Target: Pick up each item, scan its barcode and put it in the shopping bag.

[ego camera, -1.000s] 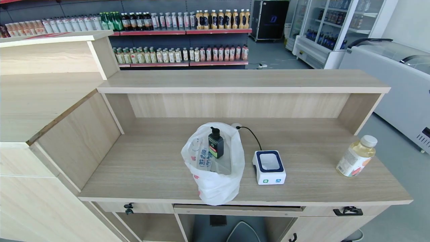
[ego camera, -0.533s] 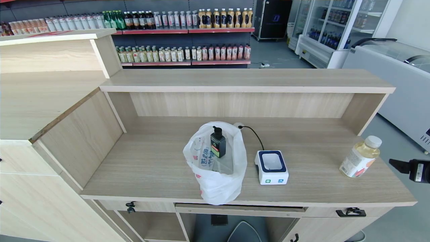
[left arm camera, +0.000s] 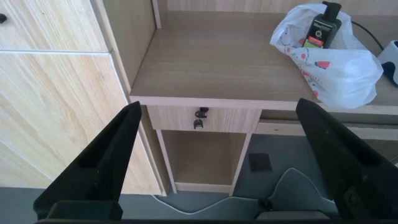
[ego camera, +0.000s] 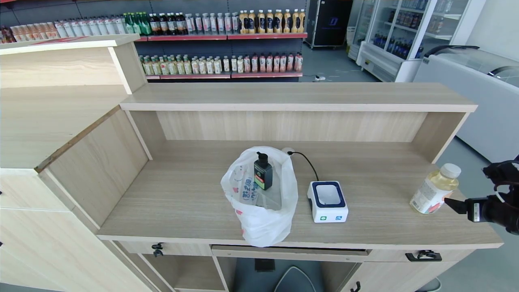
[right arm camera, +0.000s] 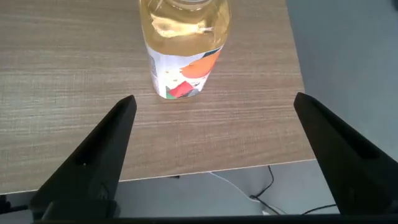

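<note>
Now our right claw (ego camera: 466, 190) sits farther in from the counter's right end than half a second ago, its dark tapered fingers (right arm camera: 93, 162) spread wide. It is level with the juice bottle (ego camera: 434, 190) and just short of touching it. That bottle has not moved. It is clear plastic with pale yellow liquid, a white cap and a printed label with orange and red. It stands upright near the right end of the counter (ego camera: 385, 182), which is pale wood-grain laminate. Our left claw (left arm camera: 219, 107) hangs wide open below and in front of the counter's left part. At mid-counter the boxy white scanner (ego camera: 327, 201) with its dark-rimmed window stands just beside the crinkled white shopping bag (ego camera: 259, 211). The bag holds a dark pump bottle (ego camera: 262, 174), upright.
</note>
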